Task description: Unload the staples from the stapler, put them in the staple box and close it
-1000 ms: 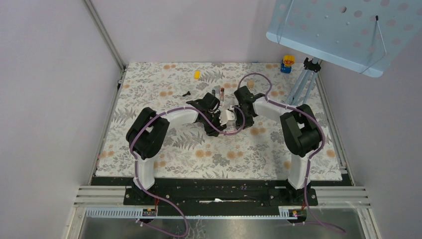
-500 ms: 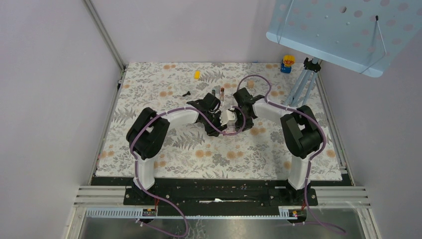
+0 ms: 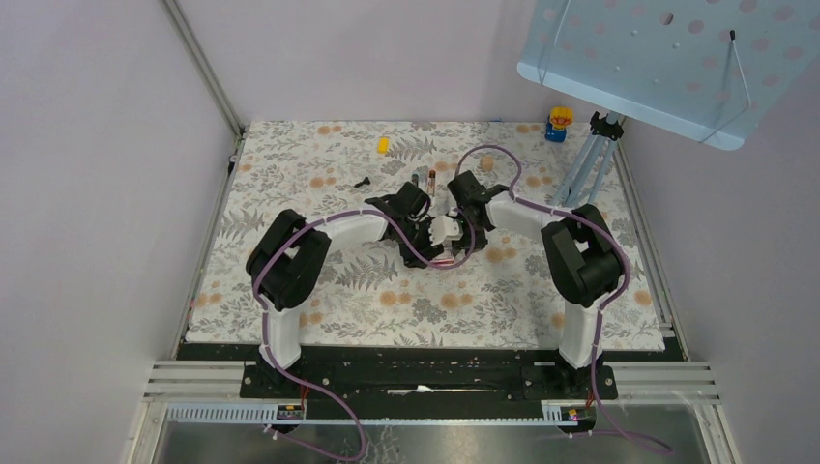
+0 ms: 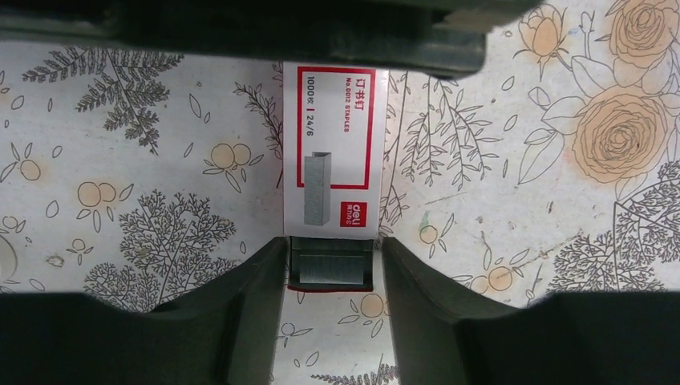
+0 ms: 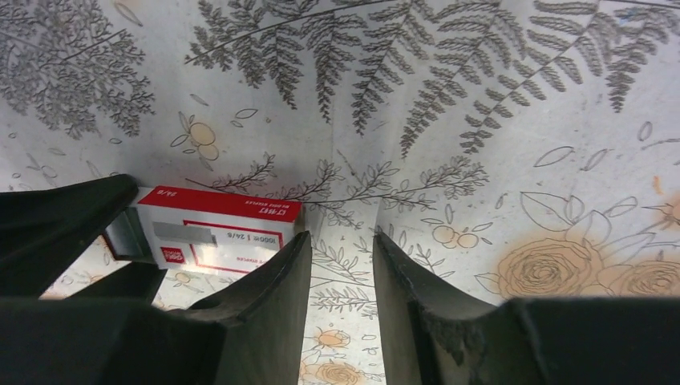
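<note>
A white-and-red staple box (image 4: 335, 152) lies flat on the flowered mat. Its dark inner drawer (image 4: 329, 269) is slid out a little and shows a grey block of staples. My left gripper (image 4: 330, 277) is open, its fingertips flanking the drawer end, with a thin gap on the right side. My right gripper (image 5: 338, 265) is open over bare mat, with the box (image 5: 216, 233) just outside its left finger. From above, both grippers meet at the box (image 3: 445, 230) mid-table. I cannot pick out the stapler in any view.
Just behind the grippers lie some small dark items (image 3: 425, 178) and a cork-like piece (image 3: 486, 162). A yellow block (image 3: 383, 145) and a black bit (image 3: 362, 182) lie farther back. A blue-yellow toy (image 3: 558, 123) and a tripod (image 3: 592, 159) stand at the back right.
The right wrist has shifted a little left and back, and the box has moved slightly left with it. The left jaws have spread a touch wider.
</note>
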`<state>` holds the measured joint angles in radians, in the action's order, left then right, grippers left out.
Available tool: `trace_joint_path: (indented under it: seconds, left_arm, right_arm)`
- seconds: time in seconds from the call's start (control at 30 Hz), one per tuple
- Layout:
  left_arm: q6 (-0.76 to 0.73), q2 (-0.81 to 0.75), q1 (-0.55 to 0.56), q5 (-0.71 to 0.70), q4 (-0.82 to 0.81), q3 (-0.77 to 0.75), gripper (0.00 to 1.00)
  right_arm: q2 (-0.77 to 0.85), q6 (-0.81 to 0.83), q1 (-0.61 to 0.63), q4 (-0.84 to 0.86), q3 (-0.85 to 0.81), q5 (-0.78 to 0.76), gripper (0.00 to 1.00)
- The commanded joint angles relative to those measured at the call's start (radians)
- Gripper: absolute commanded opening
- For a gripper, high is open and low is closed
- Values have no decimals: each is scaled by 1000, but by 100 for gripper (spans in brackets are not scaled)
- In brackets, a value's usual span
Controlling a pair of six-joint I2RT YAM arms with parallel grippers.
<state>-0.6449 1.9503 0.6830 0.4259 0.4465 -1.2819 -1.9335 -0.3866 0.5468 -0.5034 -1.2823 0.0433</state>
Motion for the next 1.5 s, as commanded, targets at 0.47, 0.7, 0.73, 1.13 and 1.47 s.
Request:
trace_joint_path:
  seconds: [0.47, 0.7, 0.73, 1.13, 1.47]
  left_arm:
    - [177, -325, 1, -172, -211, 151, 89]
    - [413, -535, -64, -577, -508, 264, 99]
    - [454, -557, -82, -646, -525, 266, 99]
    - [943, -790, -363, -880, -499, 366, 99]
    - [1096, -781, -461, -577, -303, 356, 71]
  right_arm:
    - [233, -43, -79, 60, 106, -189, 50]
    - [305, -91, -140, 85, 144, -224, 66]
    - [313, -88, -145, 93, 150, -223, 70]
    - [346, -81, -171, 100, 158, -313, 100]
    - [285, 6, -171, 84, 139, -161, 99]
